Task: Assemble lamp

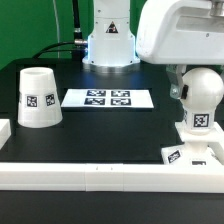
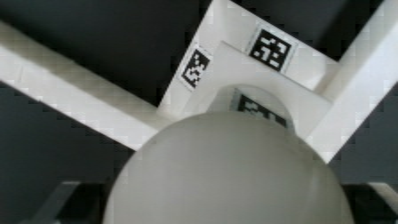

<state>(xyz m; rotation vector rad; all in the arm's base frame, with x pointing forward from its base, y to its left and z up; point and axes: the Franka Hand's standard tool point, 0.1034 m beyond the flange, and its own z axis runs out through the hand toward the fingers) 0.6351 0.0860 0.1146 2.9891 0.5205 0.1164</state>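
Note:
The white round-headed bulb point(image 1: 201, 98) stands upright on the flat square base point(image 1: 186, 153) at the exterior view's right, close to the front rail. My gripper point(image 1: 199, 88) comes down from above, its jaws on either side of the bulb's head, shut on it. In the wrist view the bulb's head point(image 2: 222, 165) fills the space between my dark fingers point(image 2: 64, 203), with my gripper point(image 2: 217, 205) around it and the tagged base point(image 2: 267, 55) beyond. The cup-shaped shade point(image 1: 38, 97) stands mouth down at the exterior view's left, apart from the rest.
The marker board point(image 1: 108, 98) lies flat in the middle of the black table. A long white border rail point(image 1: 100, 173) runs along the front edge and also shows in the wrist view point(image 2: 71, 70). The arm's white base point(image 1: 108, 40) stands at the back.

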